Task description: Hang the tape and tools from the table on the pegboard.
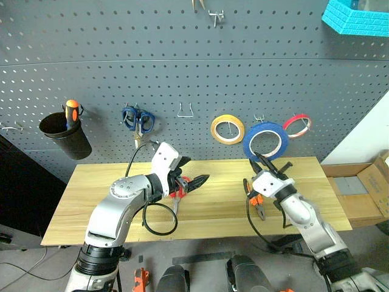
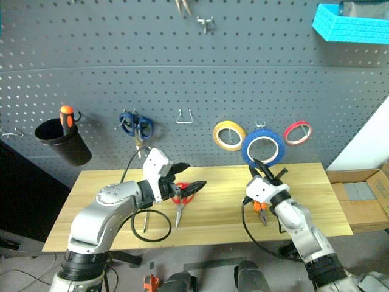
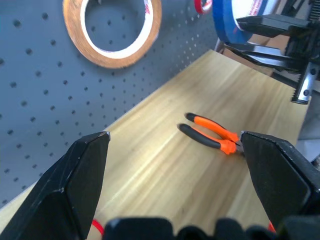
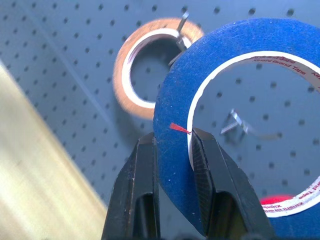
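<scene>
Low in the frame, the left gripper (image 1: 193, 175) hangs over the middle of the table (image 1: 91, 194) with its fingers spread wide and nothing between them, right above the red-handled scissors (image 2: 180, 205); right of centre, the orange-and-black pliers (image 1: 258, 205) lie flat on the wood. Above the pliers, the right gripper (image 4: 172, 150) is clamped on the rim of the blue tape (image 1: 265, 140), holding the ring upright. Behind, on the pegboard (image 1: 182, 67), the yellow tape ring (image 1: 227, 129) hangs left of the blue tape and the red tape ring (image 1: 297, 126) right of it.
</scene>
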